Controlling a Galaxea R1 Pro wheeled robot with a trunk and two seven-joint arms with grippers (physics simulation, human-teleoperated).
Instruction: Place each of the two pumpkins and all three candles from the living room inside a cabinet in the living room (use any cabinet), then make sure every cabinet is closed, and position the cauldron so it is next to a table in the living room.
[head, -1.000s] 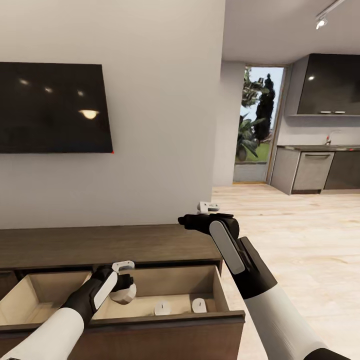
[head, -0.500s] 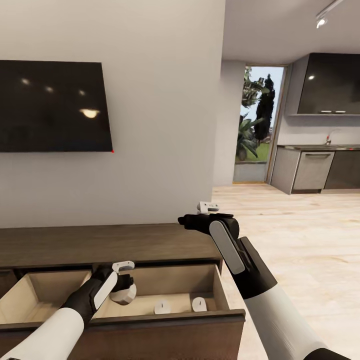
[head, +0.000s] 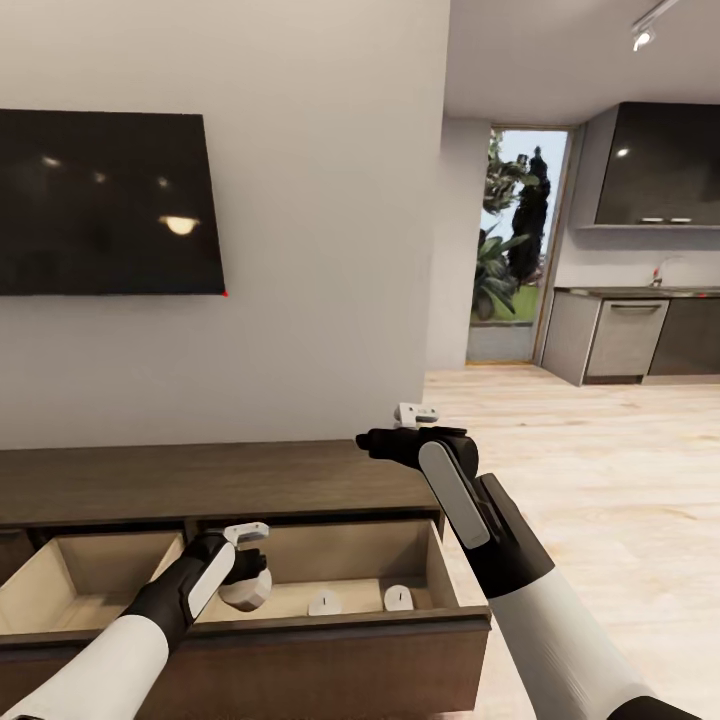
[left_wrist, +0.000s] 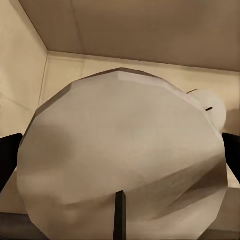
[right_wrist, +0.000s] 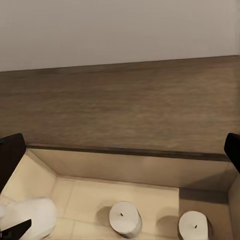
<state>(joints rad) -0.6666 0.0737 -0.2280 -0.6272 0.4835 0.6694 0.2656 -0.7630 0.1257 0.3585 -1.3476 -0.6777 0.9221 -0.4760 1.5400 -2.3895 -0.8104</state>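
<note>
Candle (head: 247, 588) gripped in my left hand (head: 243, 568) over the open cabinet (head: 300, 480) drawer; right hand (head: 372, 441) open above.

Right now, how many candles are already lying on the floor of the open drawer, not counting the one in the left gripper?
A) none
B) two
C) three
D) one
B: two candles stand side by side on the drawer floor, apart from each other, while the left gripper holds a third candle just above the drawer floor.
</note>
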